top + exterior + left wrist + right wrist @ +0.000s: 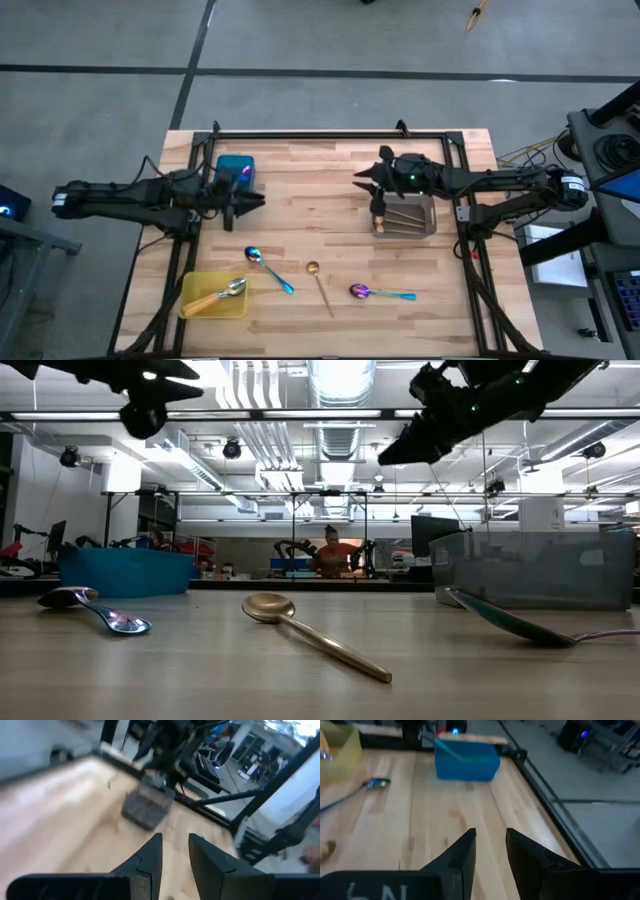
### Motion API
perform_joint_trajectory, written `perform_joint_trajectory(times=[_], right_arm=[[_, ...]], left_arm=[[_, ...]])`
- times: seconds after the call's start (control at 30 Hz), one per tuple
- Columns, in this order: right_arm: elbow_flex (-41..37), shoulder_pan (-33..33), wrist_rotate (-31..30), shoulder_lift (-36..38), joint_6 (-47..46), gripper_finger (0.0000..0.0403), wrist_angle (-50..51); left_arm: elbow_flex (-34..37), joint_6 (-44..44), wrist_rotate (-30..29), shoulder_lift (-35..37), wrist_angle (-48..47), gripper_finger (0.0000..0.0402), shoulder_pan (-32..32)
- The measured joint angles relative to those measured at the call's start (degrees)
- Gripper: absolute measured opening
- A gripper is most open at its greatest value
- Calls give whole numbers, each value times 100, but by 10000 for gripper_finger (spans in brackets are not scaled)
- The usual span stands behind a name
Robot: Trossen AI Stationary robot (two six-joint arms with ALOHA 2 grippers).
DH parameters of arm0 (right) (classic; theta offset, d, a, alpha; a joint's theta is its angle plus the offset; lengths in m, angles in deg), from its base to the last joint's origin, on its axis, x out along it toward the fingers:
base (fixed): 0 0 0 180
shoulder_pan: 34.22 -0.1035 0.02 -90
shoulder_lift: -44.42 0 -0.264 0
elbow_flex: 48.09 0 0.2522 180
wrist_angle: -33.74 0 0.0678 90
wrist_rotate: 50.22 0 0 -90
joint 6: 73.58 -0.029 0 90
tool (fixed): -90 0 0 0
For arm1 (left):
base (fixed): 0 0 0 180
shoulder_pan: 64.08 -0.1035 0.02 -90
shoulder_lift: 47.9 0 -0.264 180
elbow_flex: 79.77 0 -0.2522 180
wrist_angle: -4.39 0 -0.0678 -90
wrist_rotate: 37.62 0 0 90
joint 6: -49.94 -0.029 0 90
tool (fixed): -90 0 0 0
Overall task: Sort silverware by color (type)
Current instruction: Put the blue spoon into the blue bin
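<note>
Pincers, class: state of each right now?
Left pincer: open, holding nothing.
Right pincer: open, holding nothing.

Your left gripper (255,203) hangs just beside the left tray (236,172), at its inner edge. Your right gripper (360,177) hangs above the table (320,160), at the far left corner of the right tray (405,217). A third tray (213,295) sits at the near left with two spoons (222,293) in it. Three spoons lie loose along the near table: one (268,268) just right of that tray, one (319,285) at centre, one (380,293) further right, below the right tray.
</note>
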Motion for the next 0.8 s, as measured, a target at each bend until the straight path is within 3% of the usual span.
perform_joint_trajectory(times=[0.2,0.37,0.8], right_arm=[[69,1,0,0,-22,85,-99],[79,2,0,0,35,82,-28],[79,4,-6,-2,767,82,-69]], left_arm=[[0,1602,98,92,-1220,76,275],[0,3036,102,-236,-2140,76,529],[-69,4523,280,-1228,-2295,76,1085]])
